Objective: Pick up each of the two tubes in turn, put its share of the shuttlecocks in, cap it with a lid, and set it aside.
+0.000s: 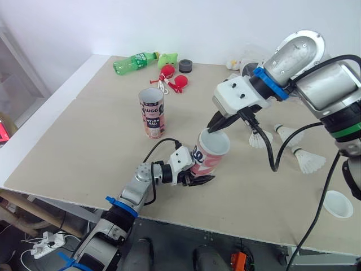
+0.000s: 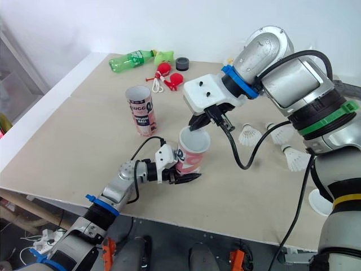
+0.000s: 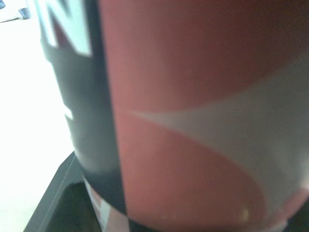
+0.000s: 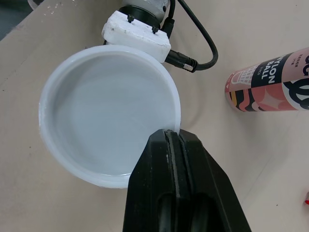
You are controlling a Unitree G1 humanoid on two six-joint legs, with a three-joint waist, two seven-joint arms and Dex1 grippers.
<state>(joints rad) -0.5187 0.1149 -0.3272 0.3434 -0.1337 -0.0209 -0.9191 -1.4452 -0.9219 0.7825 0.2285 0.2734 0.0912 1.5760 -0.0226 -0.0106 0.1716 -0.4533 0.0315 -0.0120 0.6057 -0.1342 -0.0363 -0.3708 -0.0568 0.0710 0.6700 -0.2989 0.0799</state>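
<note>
A pink, white and black tube (image 1: 204, 160) hangs tilted just above the table's front part, with my left gripper (image 1: 198, 179) shut on its lower end; its printed wall (image 3: 193, 121) is right up against the left wrist camera. A white lid (image 4: 108, 116) sits over the tube's mouth. My right gripper (image 1: 213, 129) comes down from the right and is shut on the lid's rim. The second tube (image 1: 151, 113) stands upright and uncapped, farther back to the left. Three white shuttlecocks (image 1: 287, 134) lie on the table at the right.
Another white lid (image 1: 338, 203) lies near the front right edge. At the back are a green bottle (image 1: 134, 61), red toys (image 1: 174, 78), a black round cap (image 1: 185, 65) and small white items (image 1: 232, 64). The table edge (image 1: 39, 113) runs along the left.
</note>
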